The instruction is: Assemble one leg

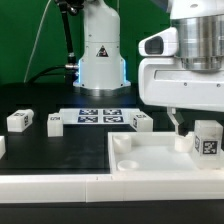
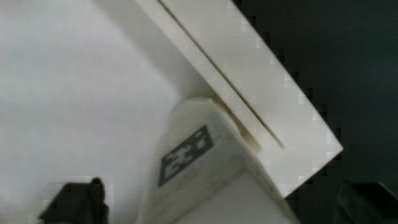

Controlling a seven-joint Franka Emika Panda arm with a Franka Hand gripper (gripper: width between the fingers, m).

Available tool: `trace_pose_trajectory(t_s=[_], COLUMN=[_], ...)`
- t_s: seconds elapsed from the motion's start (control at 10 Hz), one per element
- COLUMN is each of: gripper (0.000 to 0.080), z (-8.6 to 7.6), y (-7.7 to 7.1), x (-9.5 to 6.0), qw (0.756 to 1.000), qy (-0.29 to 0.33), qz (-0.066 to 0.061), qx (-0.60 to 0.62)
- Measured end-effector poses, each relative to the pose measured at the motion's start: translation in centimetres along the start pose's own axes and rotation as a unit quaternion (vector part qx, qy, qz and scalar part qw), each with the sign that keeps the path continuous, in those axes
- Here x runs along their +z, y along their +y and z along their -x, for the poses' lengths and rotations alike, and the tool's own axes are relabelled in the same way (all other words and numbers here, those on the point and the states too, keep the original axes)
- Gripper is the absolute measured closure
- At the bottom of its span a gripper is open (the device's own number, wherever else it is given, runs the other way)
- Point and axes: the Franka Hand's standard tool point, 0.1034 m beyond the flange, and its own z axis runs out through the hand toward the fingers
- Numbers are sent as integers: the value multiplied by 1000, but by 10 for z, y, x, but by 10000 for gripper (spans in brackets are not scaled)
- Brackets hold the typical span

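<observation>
Leg, a small white rectangular plastic block with a black-and-white tag, stands on the large flat white square tray near its corner on the exterior view's right; the claw beside it hangs spread, holding nothing. Judging so, seating is in hand; next comes regripping and twisting it into the round socket

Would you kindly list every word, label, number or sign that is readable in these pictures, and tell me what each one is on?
No words or numbers can be read in either view.
Triangular warning sign, black on white: on the robot's base; its symbol is too small to read.
Black-and-white square tags, patterns only: on the marker board, the loose blocks and the leg, also in the wrist view.
</observation>
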Motion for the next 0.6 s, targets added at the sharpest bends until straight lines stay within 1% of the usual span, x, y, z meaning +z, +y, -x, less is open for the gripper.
trace_pose_trajectory(t_s=[0.1,0.2,0.3,0.4,0.5,0.6], gripper=[150,150,150,150,150,150], z=[-1,-1,-2,-3,-7,-8], y=[-1,0,0,1,4,4], x=[0,-1,-2,-2,-2,-2], qw=[998,996,987,976,966,956], qy=[3,2,5,6,7,13], qz=[5,13,23,28,28,27], qx=[-55,-92,-161,-214,-259,-293])
